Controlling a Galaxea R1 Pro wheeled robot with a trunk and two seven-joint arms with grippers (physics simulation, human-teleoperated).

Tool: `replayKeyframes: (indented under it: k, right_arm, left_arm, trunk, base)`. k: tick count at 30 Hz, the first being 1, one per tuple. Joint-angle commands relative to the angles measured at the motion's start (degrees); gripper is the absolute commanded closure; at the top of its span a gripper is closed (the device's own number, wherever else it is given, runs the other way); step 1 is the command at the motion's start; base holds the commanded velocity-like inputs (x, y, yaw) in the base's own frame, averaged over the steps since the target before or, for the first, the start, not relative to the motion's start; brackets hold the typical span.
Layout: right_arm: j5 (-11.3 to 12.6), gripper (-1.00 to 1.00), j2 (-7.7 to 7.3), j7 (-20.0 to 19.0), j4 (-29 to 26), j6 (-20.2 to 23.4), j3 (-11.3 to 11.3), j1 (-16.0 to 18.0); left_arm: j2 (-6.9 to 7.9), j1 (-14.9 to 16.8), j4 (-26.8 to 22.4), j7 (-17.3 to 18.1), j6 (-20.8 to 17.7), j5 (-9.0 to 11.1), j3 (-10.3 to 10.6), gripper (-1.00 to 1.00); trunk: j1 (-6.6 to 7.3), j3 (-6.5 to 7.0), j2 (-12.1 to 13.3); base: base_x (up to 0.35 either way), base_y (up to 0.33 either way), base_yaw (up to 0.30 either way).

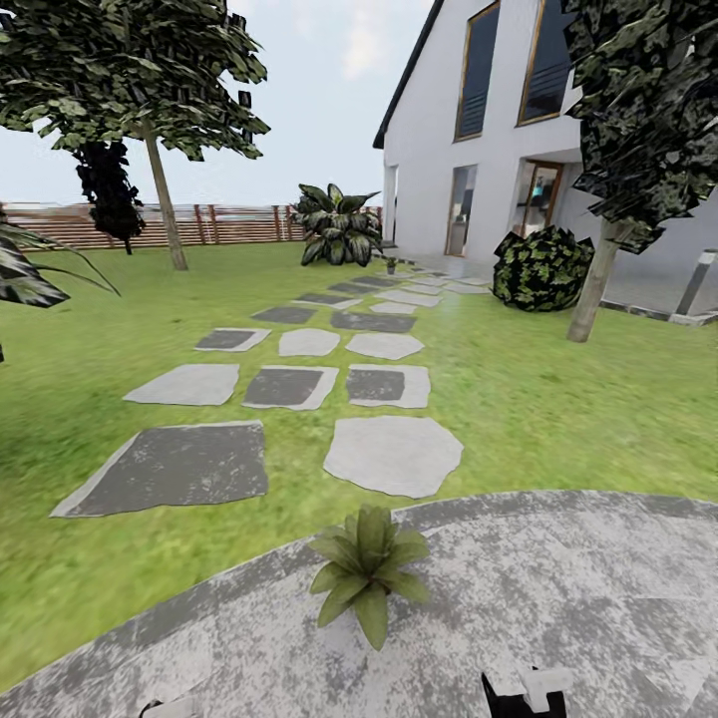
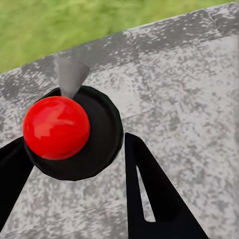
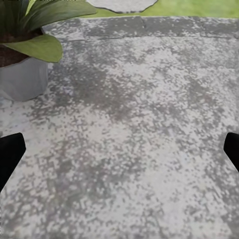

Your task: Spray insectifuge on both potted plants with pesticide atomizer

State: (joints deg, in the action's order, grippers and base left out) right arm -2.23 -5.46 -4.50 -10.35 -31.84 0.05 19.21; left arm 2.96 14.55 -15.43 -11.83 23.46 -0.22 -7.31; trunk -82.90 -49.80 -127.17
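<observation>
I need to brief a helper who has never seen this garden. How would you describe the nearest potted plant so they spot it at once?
Start at the round grey paved patio in the foreground. At its edge nearest the stepping stones sits the potted plant, a low rosette of pointed green leaves. It is far smaller than the leafy bush by the fence.

patio (image 1: 598, 598): mottled grey stone under my arms, rough and matt, faint slab joints
stepping stones (image 1: 394, 455): flat stone, some pale, some dark grey, matt
lawn (image 1: 558, 399): grass, soft matt green
potted plant (image 1: 367, 570): smooth leaves with a slight sheen; pot (image 3: 22, 79) plain grey, matt, like concrete
my left fingers (image 2: 149, 194): black, matt, plastic-looking
red ball (image 2: 56, 127): glossy, with highlights, on a dark, smooth round body between my left fingers
fence (image 1: 199, 224): brown slatted wood
house wall (image 1: 429, 130): smooth white render; dark glossy window glass
</observation>
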Motion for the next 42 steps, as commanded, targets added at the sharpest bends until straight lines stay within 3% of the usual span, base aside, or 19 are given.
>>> replayKeyframes:
  k: [1,18,21,26,29,30,31,32,33,34,37,38,39,42]
  right_arm:
    - [-0.23,-1.0,-0.05,-0.13,0.06,-0.22,0.08,0.04]
    - [-0.49,-1.0,-0.36,-0.16,-0.03,-0.07,0.11,0.03]
    - [-0.53,-1.0,-0.41,-0.24,-0.5,-0.02,0.02,0.04]
    - [-1.31,-1.0,-0.48,-0.49,-4.24,0.01,-2.25,0.04]
    - [-3.46,-1.0,-0.6,-1.16,-7.45,0.12,-5.51,0.04]
    - [-4.44,-1.0,-0.68,-2.23,-9.06,0.47,-6.59,0.04]
    - [-4.66,-1.0,-0.7,-2.87,-9.59,0.9,-6.81,0.04]
    - [-5.23,-1.0,-0.76,-6.24,-12.27,4.62,-7.41,0.04]
    - [-5.33,-1.0,-0.8,-7.7,-13.59,6.73,-7.51,0.04]
    - [-5.64,-1.0,-1.01,-17.88,-24.41,18.63,-7.73,0.04]
    - [-5.75,-1.0,-1.51,-21.2,-29.72,22.51,-7.75,0.04]
    - [-11.51,-1.0,-1.95,-24.77,-33.87,24.17,-8.01,0.0]
    - [-13.68,-1.0,-1.79,-26.6,-34.05,24.34,-8.03,0.01]
    - [-16.89,-1.0,-1.53,-29.99,-34.31,24.51,-8.04,0.11]
  left_arm:
    - [0.03,0.04,0.0,-0.07,0.19,-0.04,-0.06,1.0]
    - [0.52,0.19,-0.92,0.09,-0.14,-0.8,0.69,1.0]
    - [0.69,0.43,-0.98,1.13,-0.3,-2.04,1.26,1.0]
    - [1.72,0.67,-0.97,7.63,-0.82,-6.39,2.11,1.0]
    - [4.17,0.98,-0.99,14.29,-1.13,-9.66,2.09,1.0]
    - [6.05,1.56,-1.01,19.27,-1.25,-10.85,2.1,1.0]
    - [6.65,1.99,-1.01,21.6,-1.38,-11.15,2.12,1.0]
    - [8.96,4.52,-1.06,33.02,-3.0,-11.95,2.2,1.0]
    - [9.72,5.74,-1.09,37.56,-4.08,-12.11,2.22,1.0]
    - [12.78,12.87,-3.32,58.22,-10.66,-15.0,2.29,1.0]
    - [12.99,15.75,-6.17,64.52,-15.43,-21.51,2.23,1.0]
    - [12.44,17.64,-11.59,72.08,-21.1,-28.78,2.19,1.0]
    - [12.4,17.76,-12.18,73.01,-21.38,-29.1,2.2,1.0]
    - [12.34,17.91,-12.89,74.33,-21.63,-29.4,2.21,1.0]
  trunk:
    - [0.01,-0.05,-0.02]
    - [0.01,-0.05,-0.02]
    - [0.01,-0.05,-0.02]
    - [0.01,-0.05,-0.02]
    - [0.01,-0.05,-0.02]
    - [0.01,-0.05,-0.02]
    - [0.01,-0.05,-0.02]
    - [0.01,-0.05,-0.02]
    - [0.01,-0.05,-0.02]
    - [0.01,-0.05,-0.02]
    - [0.01,-0.05,-0.02]
    - [0.01,-0.05,-0.02]
    - [0.01,-0.05,-0.02]
    - [0.01,-0.05,-0.02]
  base:
    - [0.0,0.0,0.0]
    - [-0.276,0.0,0.0]
    - [-0.156,0.0,0.0]
    - [-0.04,0.0,0.0]
    - [-0.009,0.0,0.0]
    - [-0.003,0.0,0.0]
    - [-0.003,0.0,0.0]
    - [0.0,0.0,0.0]
    - [0.0,0.0,0.0]
    - [0.0,0.0,0.0]
    - [0.0,0.0,0.0]
    - [0.0,0.0,0.0]
    - [0.0,0.0,0.0]
    - [0.0,0.0,0.0]
